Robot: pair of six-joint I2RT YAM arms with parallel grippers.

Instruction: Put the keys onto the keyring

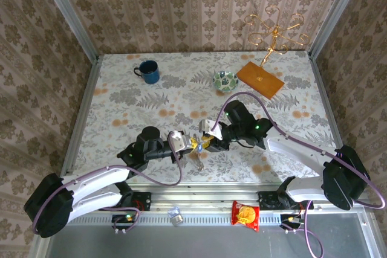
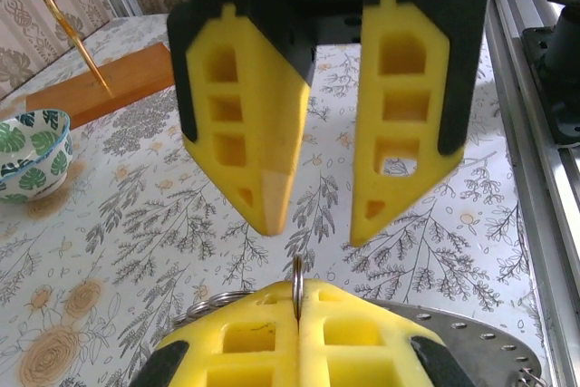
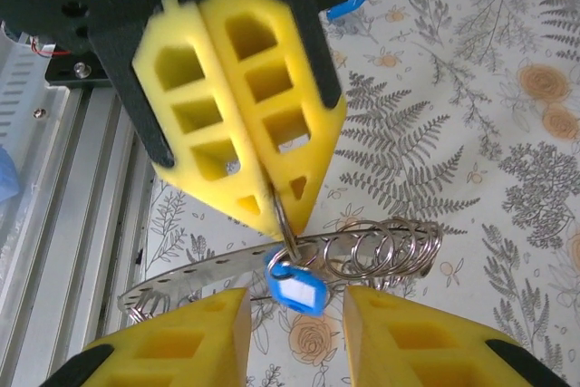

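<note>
**Between the claws, a blue key hangs from a pinched loop**

Just below the left claw's tips, on my right wrist feed, the hanging key [image 3: 297,293] shows its blue plastic head; I cannot make out its blade. It dangles from a thin wire loop [image 3: 283,224]; the left gripper [image 3: 272,206] is clenched on that loop, its yellow pads pressed flat together with only the wire between them.

Right behind the key runs the keyring [image 3: 195,276], a flat grey metal band with small holes along its edge, seen here as a shallow curve; a bunch of small wire rings [image 3: 385,246] sits at its right end, touching it; I cannot tell whether the band lies on the cloth or hangs clear of it.

From the left wrist feed, the right gripper [image 2: 317,228] is released; its two yellow fingers stand apart with patterned cloth showing through the gap, and they grasp nothing; its tips face the left claw's tips, near but not touching.

A second key [image 3: 348,4] lies on the cloth beyond the left claw, well apart from the keyring; only its blue head shows.

On the top camera both arms meet at the near middle of the table [image 1: 121,125]; toward the far side stand a blue mug [image 1: 148,72], a green patterned bowl [image 1: 225,80] and a wooden base [image 1: 260,79] with a gold wire stand; a red packet [image 1: 245,214] lies on the near rail.
</note>
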